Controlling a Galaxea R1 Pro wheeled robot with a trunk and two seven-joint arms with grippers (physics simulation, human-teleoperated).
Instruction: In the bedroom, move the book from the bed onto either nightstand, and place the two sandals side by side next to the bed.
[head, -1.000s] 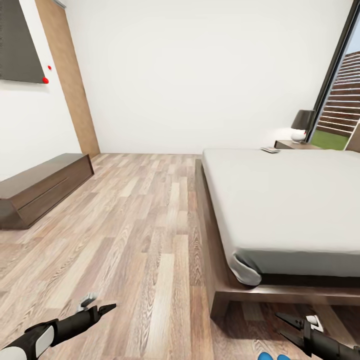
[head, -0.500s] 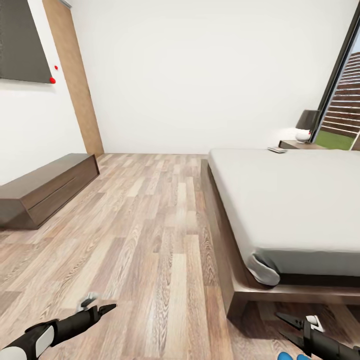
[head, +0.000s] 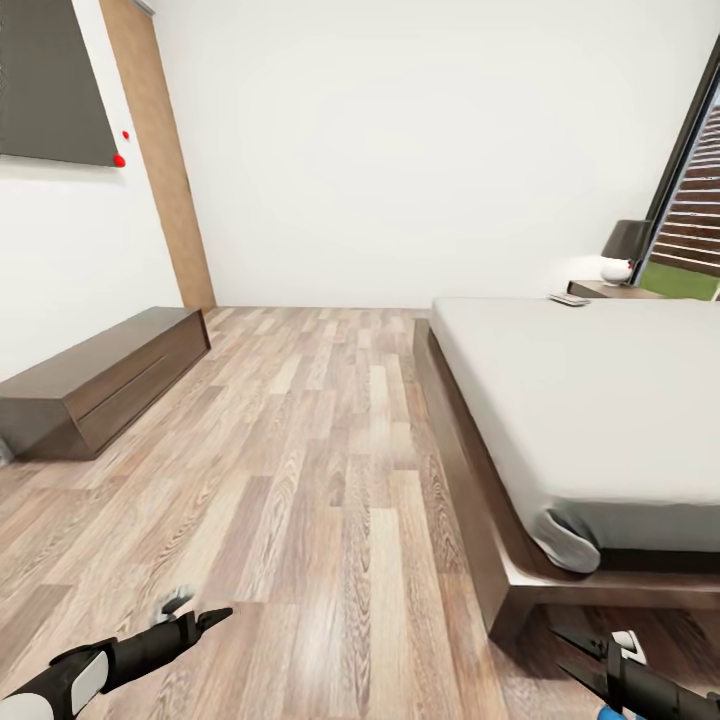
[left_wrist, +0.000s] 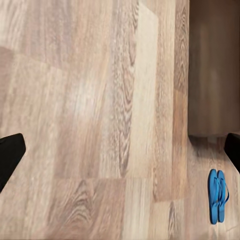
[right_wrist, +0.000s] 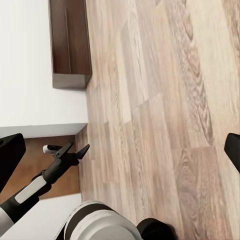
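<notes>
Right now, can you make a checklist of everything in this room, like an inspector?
Surface: wood-plank floor, bare in front of the robot.
Job's things: two blue sandals side by side on the floor near the bed; small flat thing, maybe the book, at the bed's far end; nightstand beyond.
Clutter: lamp on the nightstand.
Grippers: left gripper open, empty; right gripper open, empty.
Cables: nothing seen.
Surroundings: low dark cabinet, white walls, window.
</notes>
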